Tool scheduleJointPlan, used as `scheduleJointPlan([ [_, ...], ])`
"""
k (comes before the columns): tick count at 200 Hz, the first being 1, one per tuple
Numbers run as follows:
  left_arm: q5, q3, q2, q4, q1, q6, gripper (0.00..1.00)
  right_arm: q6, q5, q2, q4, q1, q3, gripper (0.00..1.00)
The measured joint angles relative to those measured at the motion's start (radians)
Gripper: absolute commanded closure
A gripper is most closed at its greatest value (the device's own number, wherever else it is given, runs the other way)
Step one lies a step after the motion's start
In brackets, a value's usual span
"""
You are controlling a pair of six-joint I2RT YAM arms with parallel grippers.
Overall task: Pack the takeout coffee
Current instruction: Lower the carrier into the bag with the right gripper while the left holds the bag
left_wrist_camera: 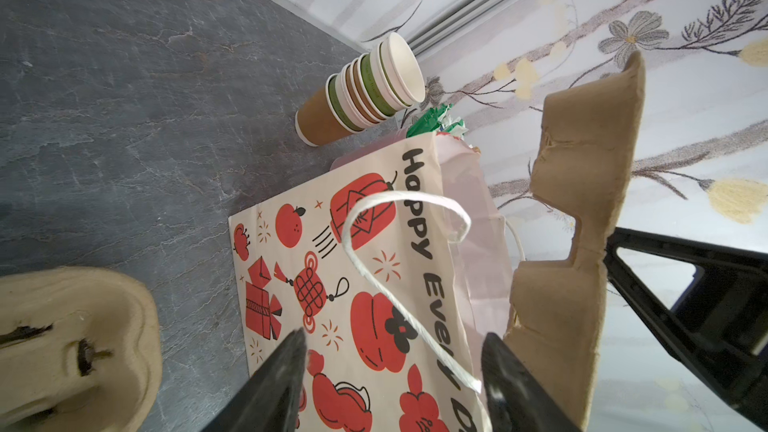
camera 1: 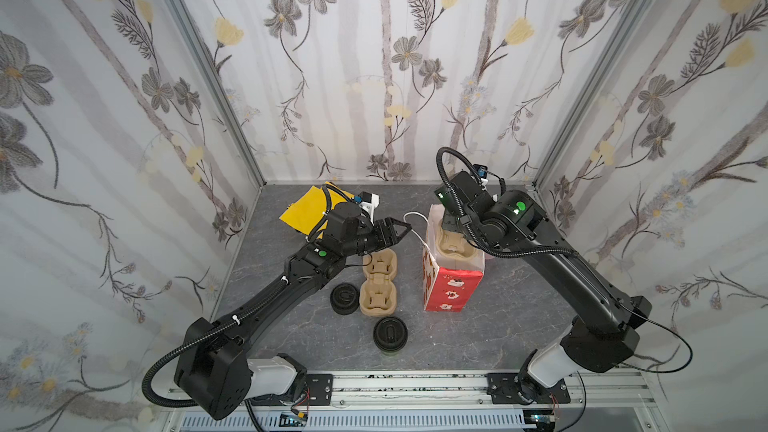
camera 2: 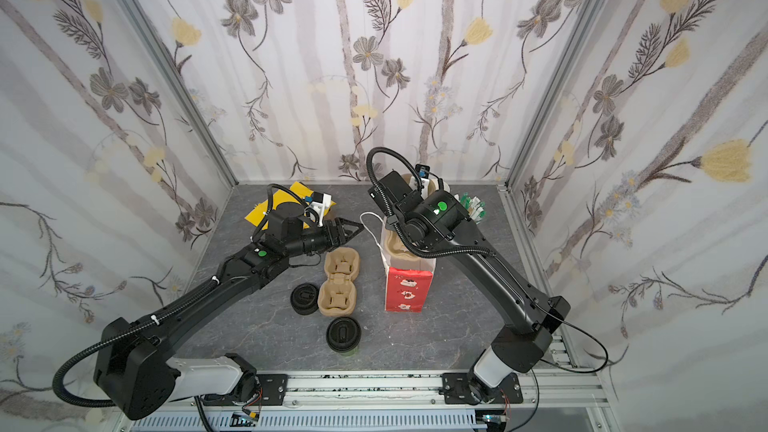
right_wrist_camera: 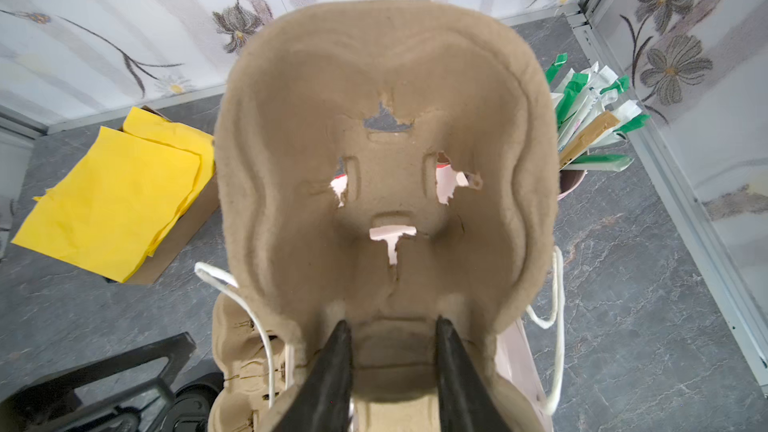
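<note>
The takeout coffee (camera 1: 390, 334) (camera 2: 343, 333), a dark green cup under a black sip lid, stands alone near the table's front in both top views, far from both grippers. A red and cream paper bag (camera 1: 453, 288) (left_wrist_camera: 353, 305) stands upright right of centre. A brown pulp cup carrier (right_wrist_camera: 386, 139) (left_wrist_camera: 582, 201) sticks up, tilted, out of the bag's mouth. My right gripper (right_wrist_camera: 392, 326) is shut on its middle ridge. My left gripper (left_wrist_camera: 395, 367) (camera 1: 405, 227) hovers open at the bag's left side, with the bag's white cord handle (left_wrist_camera: 407, 313) passing between its fingers.
One more pulp carrier (camera 1: 379, 284), its two wells end to end, lies left of the bag. A short pile of black lids (camera 1: 345, 297) sits beside it. Yellow napkins (camera 1: 307, 209) lie at the back left. Stacked lidless cups (left_wrist_camera: 365, 89) and a pot of straws (right_wrist_camera: 590, 118) stand behind the bag.
</note>
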Motion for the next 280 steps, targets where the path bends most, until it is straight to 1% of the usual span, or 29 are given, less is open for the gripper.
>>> scheduleJointPlan([
  [36, 0.036, 0.046, 0.037, 0.001, 0.004, 0.026, 0.34, -0.026, 0.005, 0.043, -0.001, -0.038, -0.003, 0.69],
  [68, 0.069, 0.075, 0.061, 0.008, 0.005, 0.074, 0.35, -0.052, -0.004, 0.057, 0.002, -0.036, -0.036, 0.68],
  [104, 0.071, 0.08, 0.087, 0.016, 0.006, 0.092, 0.37, -0.074, -0.021, 0.047, 0.008, -0.04, -0.098, 0.68],
  [142, 0.072, 0.085, 0.105, 0.016, 0.006, 0.097, 0.34, -0.073, -0.047, 0.021, 0.04, -0.041, -0.154, 0.68],
  [181, 0.071, 0.086, 0.113, 0.019, 0.006, 0.097, 0.35, -0.073, -0.091, 0.008, 0.055, -0.043, -0.182, 0.68],
  [229, 0.068, 0.086, 0.114, 0.023, 0.006, 0.097, 0.36, -0.061, -0.157, 0.001, 0.055, -0.049, -0.185, 0.68],
  [280, 0.056, 0.086, 0.118, 0.023, 0.006, 0.097, 0.38, -0.024, -0.169, -0.019, 0.031, -0.055, -0.154, 0.69],
])
